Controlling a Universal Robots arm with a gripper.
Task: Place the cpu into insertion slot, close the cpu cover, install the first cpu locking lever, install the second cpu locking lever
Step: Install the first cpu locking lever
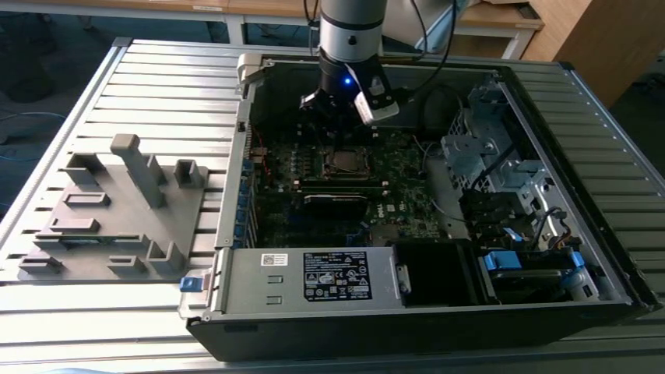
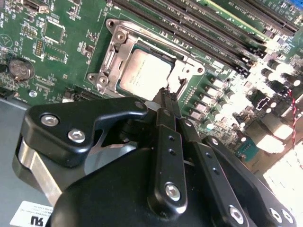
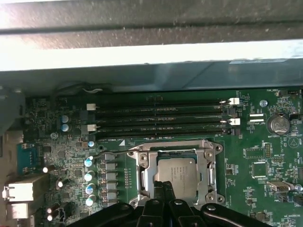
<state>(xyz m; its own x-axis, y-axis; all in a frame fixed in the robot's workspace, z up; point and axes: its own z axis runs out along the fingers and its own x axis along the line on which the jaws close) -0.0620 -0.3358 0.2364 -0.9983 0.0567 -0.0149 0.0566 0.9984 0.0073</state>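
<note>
The cpu [image 2: 144,75] is a small flat square. Its top is dull silver-grey. It lies flat in the insertion slot [image 1: 344,162], near the middle of the green motherboard [image 2: 61,47]. The cpu cover [image 2: 115,53] is a thin shiny metal frame. It lies down flat around the chip, and the chip shows through the big square hole in it. Round screws sit at the corners of the frame.

The claw [image 2: 168,96] is black. Its two fingers [image 3: 157,191] are pressed together with nothing to see between them. The tips hang just over one edge of the cover, right beside the chip. I cannot tell if they touch the metal. In both wrist views the black claw body hides part of the frame on that side.

Long black memory slots [image 3: 161,118] run in a row just beside the cover. A line of small silver and blue cans [image 3: 88,176] stands along another side. A round battery [image 3: 278,124] sits farther off on the board.

In the exterior view the arm [image 1: 351,31] reaches down into an open computer case [image 1: 416,331] that lies on a grey slatted worktop [image 1: 156,86]. A silver power box [image 1: 311,276] with a label sits in the case, near its front wall. A grey holder [image 1: 114,218] with blocks and posts lies on the worktop at the exterior view's left, just beside the case.
</note>
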